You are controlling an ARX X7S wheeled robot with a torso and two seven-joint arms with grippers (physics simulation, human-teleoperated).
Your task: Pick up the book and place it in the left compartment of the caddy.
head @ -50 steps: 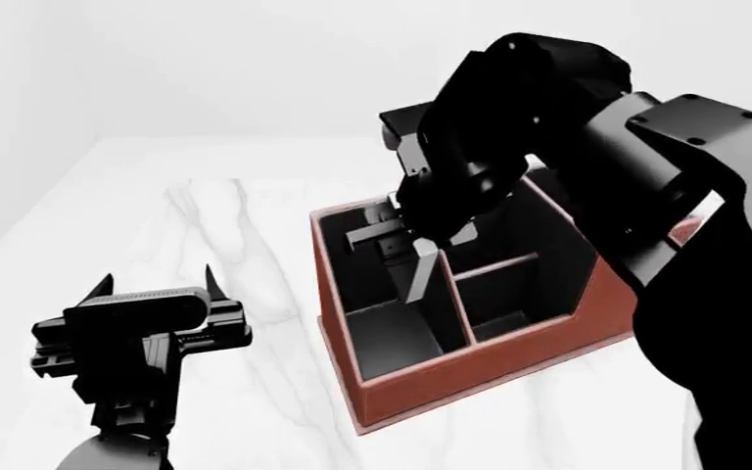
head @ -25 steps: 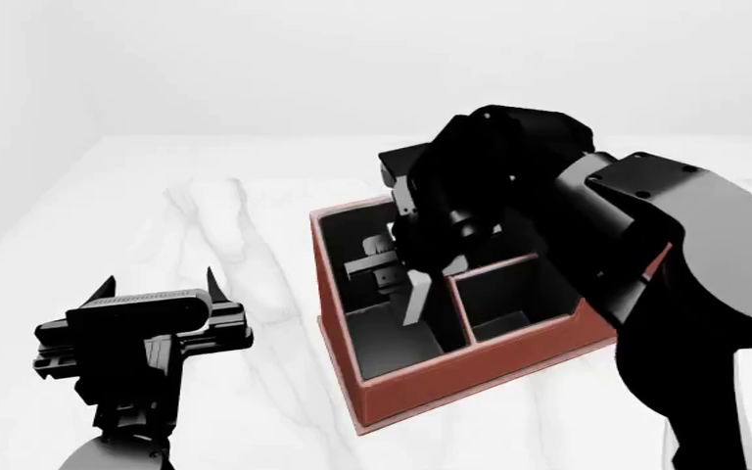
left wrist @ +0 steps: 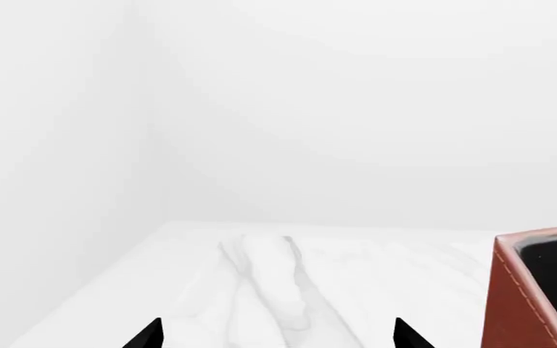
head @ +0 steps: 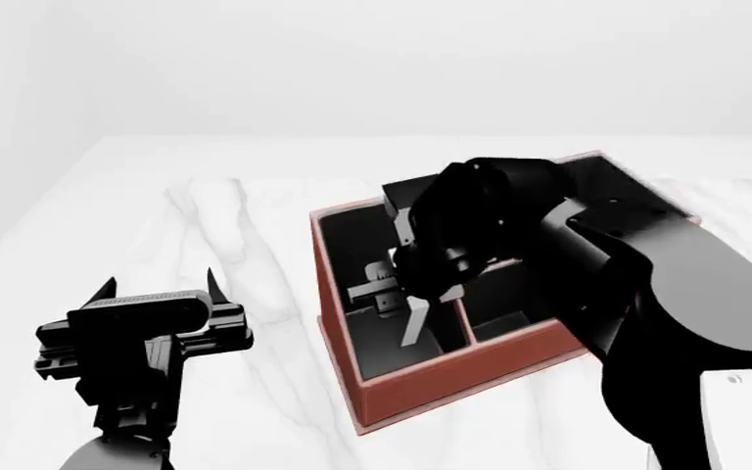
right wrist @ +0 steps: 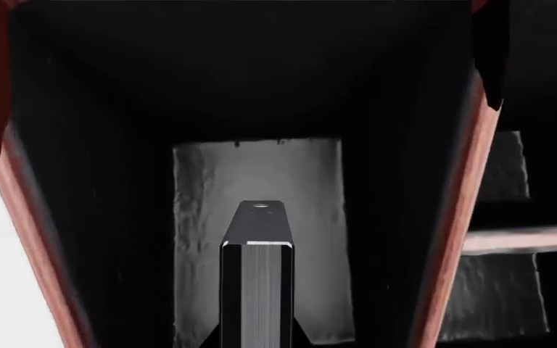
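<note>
My right gripper [head: 409,294] pinches the book [right wrist: 257,290] edge-up, lowered inside the left compartment [head: 379,304] of the caddy [head: 481,377]. My left gripper [head: 154,291] hangs with fingers spread over the marble table [head: 246,245], well apart from the caddy

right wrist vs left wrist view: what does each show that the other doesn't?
Only the right wrist view shows the book, edge-on, held by the right gripper down inside the left compartment, with its lit floor below. Only the left wrist view shows the bare marble table, the wall behind, and the empty left gripper tips. Both show the caddy.
</note>
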